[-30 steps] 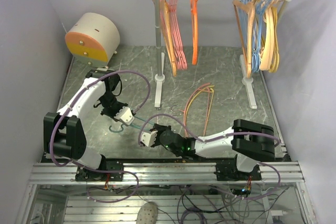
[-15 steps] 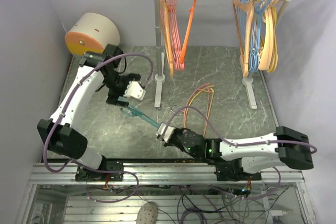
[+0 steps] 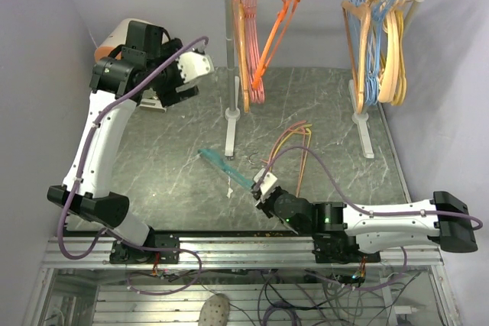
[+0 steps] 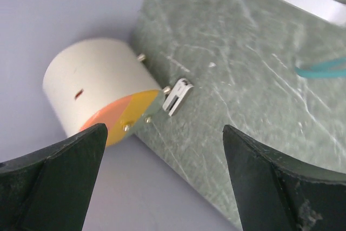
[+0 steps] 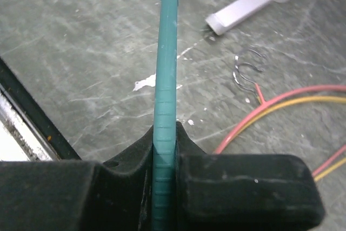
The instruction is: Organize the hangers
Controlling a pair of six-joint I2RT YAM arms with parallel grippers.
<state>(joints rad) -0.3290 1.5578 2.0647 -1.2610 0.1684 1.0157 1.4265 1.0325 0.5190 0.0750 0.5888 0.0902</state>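
Observation:
A teal hanger (image 3: 223,164) lies slanted low over the table, and my right gripper (image 3: 262,187) is shut on its near end. In the right wrist view the teal hanger (image 5: 165,63) runs straight out from between the pads of the right gripper (image 5: 165,152). My left gripper (image 3: 183,85) is raised high at the back left, open and empty, its fingers (image 4: 59,177) wide apart above the table's corner. Pink and orange hangers (image 3: 252,43) hang at the left of the rail, one orange hanger (image 3: 276,28) tilted. Pink, yellow and orange hangers (image 3: 294,149) lie on the table.
A beige drum with an orange face (image 4: 97,98) sits at the back left corner. The rack's post (image 3: 229,59) and white foot (image 5: 251,2) stand near the teal hanger's far end. A bunch of light-blue and tan hangers (image 3: 378,43) hangs at the rail's right.
My left gripper opened, let go of the teal hanger and rose back toward the drum. The right gripper carried the hanger rightward. The orange hanger on the rail swung to a tilt.

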